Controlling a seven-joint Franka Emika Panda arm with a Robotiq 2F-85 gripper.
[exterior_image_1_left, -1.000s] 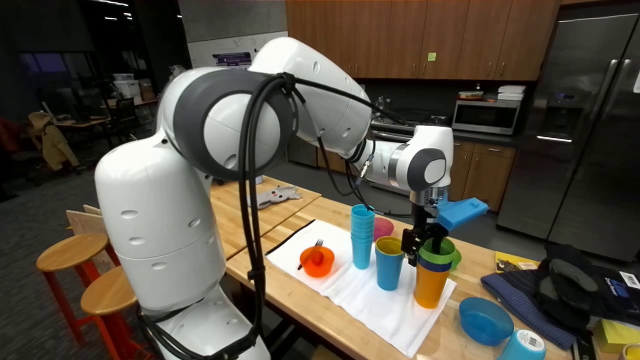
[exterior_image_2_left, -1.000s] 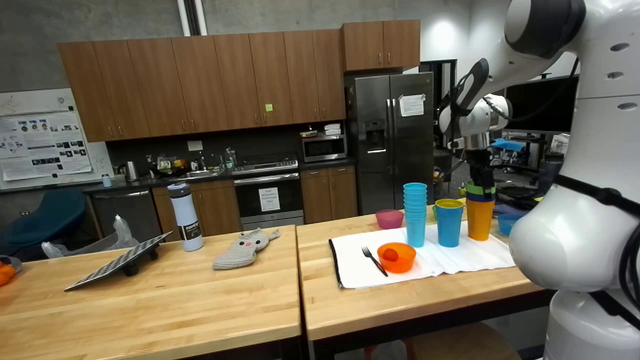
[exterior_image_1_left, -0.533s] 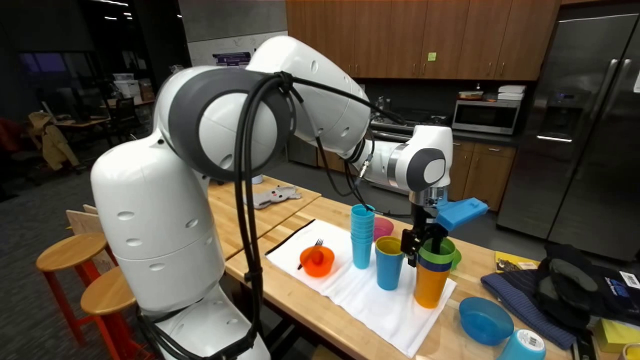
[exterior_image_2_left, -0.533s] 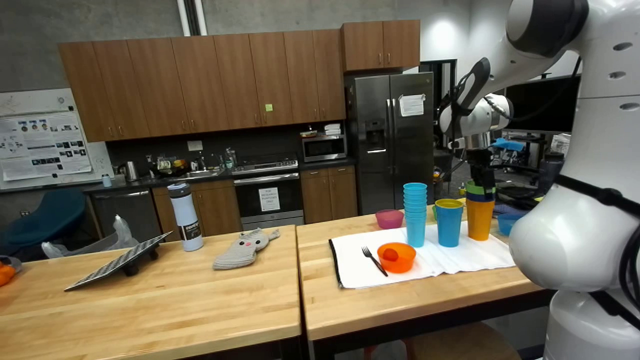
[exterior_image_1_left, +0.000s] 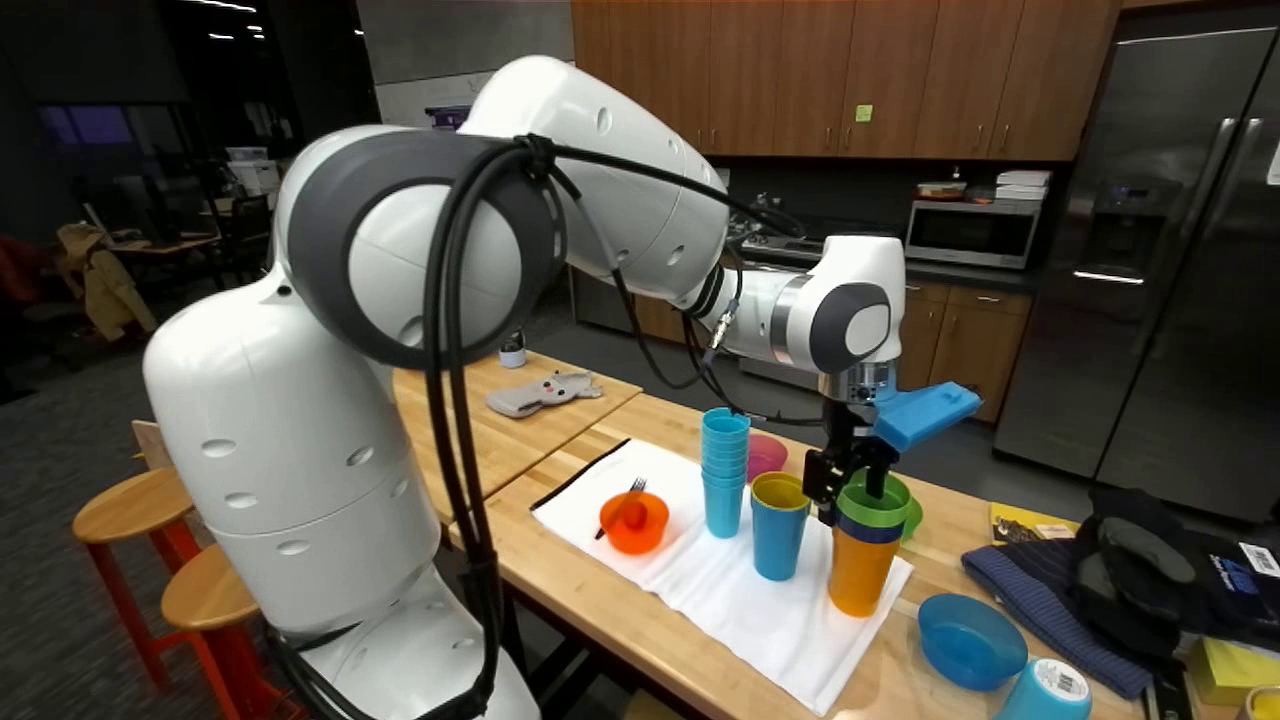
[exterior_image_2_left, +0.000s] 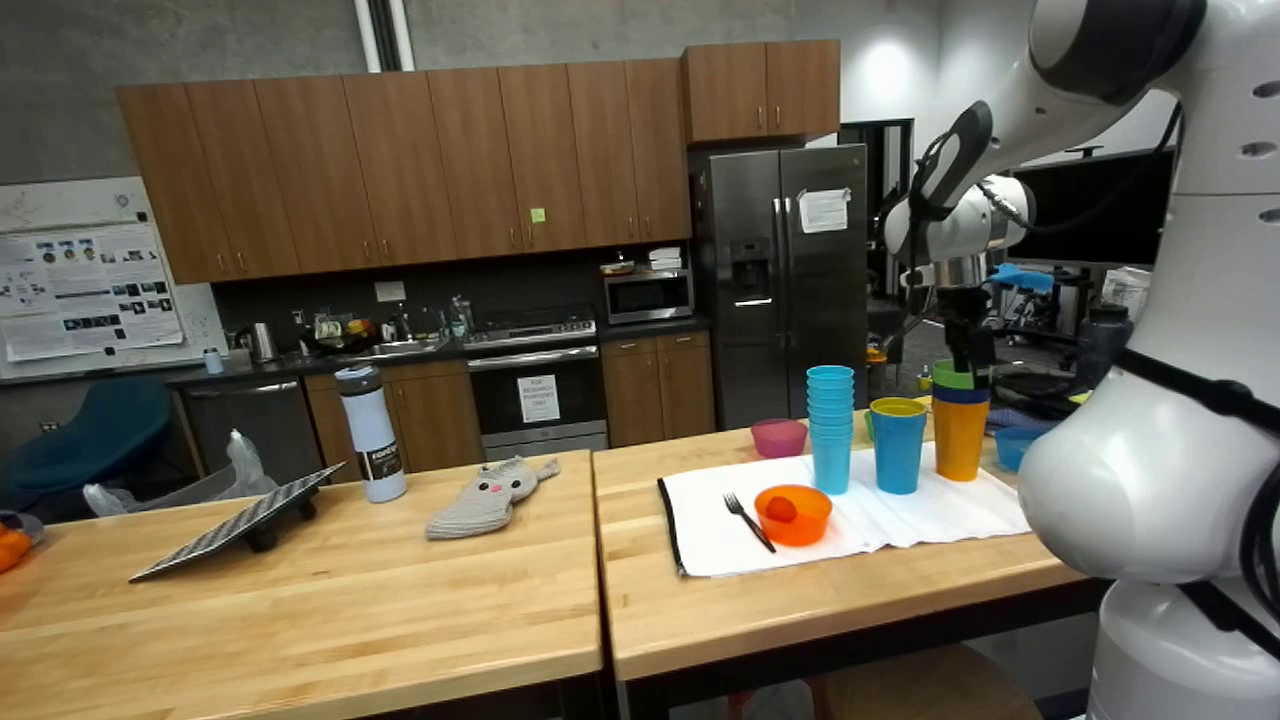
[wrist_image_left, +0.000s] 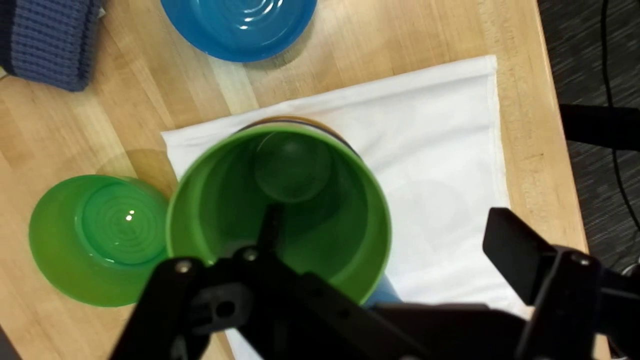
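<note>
Wrist view showed a black two-fingered gripper (wrist_image_left: 392, 230) spread apart, one finger at the mouth of a round green plastic cup (wrist_image_left: 335, 230). In both exterior views it sat nested atop a dark-blue plastic cup (exterior_image_1_left: 868, 532) and orange plastic cup (exterior_image_1_left: 865, 578), on white cloth (exterior_image_1_left: 800, 640).

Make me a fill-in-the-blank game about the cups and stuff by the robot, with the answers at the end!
The fingers are not shut but ____.
The top cup stacked in the orange cup is ____.
The orange cup stands on a ____ towel.
Beside the fork sits an orange ____.

Missing words: open, green, white, bowl.
</note>
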